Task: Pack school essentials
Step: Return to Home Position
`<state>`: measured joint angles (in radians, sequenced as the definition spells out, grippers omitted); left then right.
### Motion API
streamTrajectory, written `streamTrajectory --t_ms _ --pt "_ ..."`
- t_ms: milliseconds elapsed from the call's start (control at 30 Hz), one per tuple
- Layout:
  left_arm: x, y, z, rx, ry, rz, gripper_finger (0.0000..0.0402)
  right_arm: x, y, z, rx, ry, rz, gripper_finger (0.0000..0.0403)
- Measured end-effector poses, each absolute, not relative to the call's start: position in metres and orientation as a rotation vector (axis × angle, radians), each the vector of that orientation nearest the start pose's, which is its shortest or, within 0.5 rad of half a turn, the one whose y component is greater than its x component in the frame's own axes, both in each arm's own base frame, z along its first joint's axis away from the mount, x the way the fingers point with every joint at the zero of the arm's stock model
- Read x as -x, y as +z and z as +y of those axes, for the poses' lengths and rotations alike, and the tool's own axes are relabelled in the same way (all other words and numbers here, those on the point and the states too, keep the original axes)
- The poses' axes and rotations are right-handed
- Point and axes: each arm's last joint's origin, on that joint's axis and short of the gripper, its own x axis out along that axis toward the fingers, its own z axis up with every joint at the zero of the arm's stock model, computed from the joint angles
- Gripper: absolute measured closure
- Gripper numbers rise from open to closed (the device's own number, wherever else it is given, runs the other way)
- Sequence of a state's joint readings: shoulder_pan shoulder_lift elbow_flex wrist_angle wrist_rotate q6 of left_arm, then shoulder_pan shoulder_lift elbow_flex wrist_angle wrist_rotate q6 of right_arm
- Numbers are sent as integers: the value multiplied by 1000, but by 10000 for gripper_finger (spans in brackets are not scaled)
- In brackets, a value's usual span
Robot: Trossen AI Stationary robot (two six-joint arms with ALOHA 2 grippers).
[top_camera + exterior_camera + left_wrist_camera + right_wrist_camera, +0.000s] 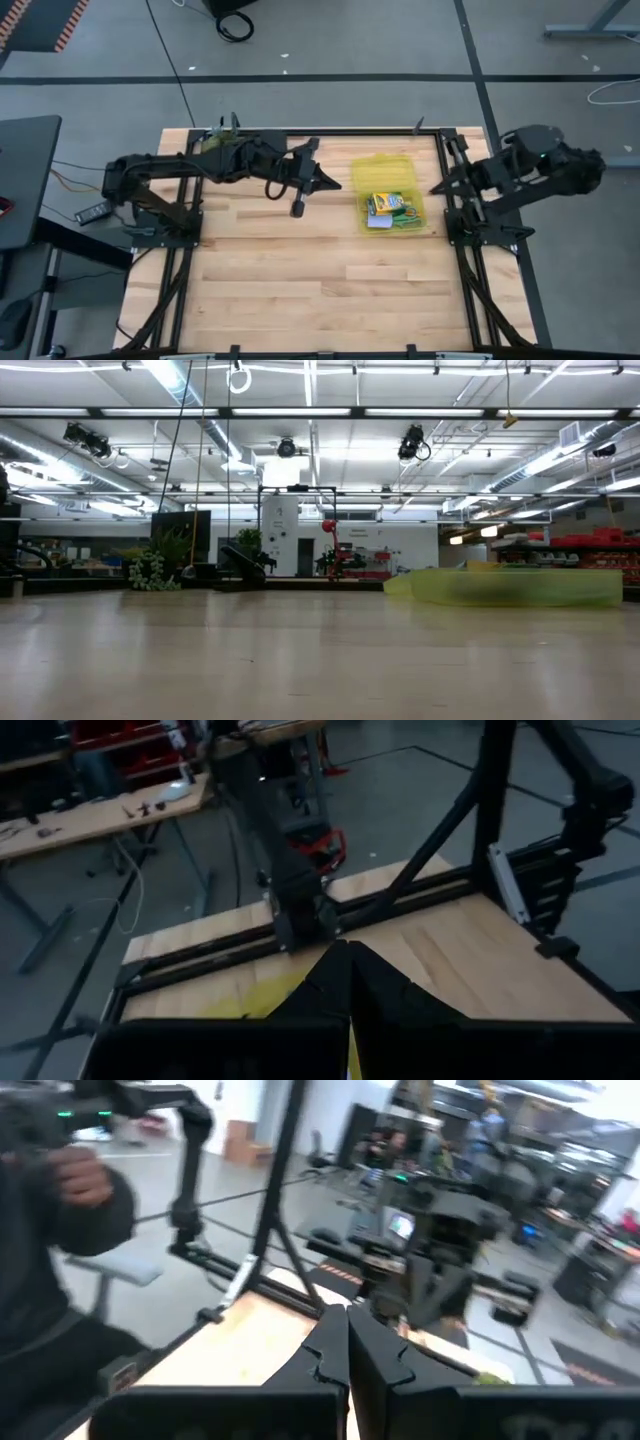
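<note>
Resting on the far right part of the wooden table [300, 285], the yellow supply box [386, 168] holds the yellow-green crayon box [384, 203] with other small stationery packed beside it, too small to tell apart. The left gripper [336, 183] hangs just left of the box, fingers pressed together and holding nothing. The right gripper [437, 188] sits folded back at the table's right edge, just right of the box, likewise closed and empty.
</note>
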<state>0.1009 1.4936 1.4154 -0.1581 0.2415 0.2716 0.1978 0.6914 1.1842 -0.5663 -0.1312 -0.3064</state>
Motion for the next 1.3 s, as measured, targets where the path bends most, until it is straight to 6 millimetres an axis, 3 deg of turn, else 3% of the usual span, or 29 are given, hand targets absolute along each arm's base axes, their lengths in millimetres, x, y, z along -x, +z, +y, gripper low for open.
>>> streamTrajectory --t_ms 467,733,1000,1300 --pt "-296 356 27 -170 -45 175 399 -112 371 7 251 133 66 397" --pt "-262 328 30 -93 -11 139 398 -105 336 5 207 107 40 397" --pt "-225 286 26 -28 48 88 395 -108 292 4 197 72 -15 397" --pt "-182 229 22 56 111 41 395 -95 277 4 198 68 -49 396"
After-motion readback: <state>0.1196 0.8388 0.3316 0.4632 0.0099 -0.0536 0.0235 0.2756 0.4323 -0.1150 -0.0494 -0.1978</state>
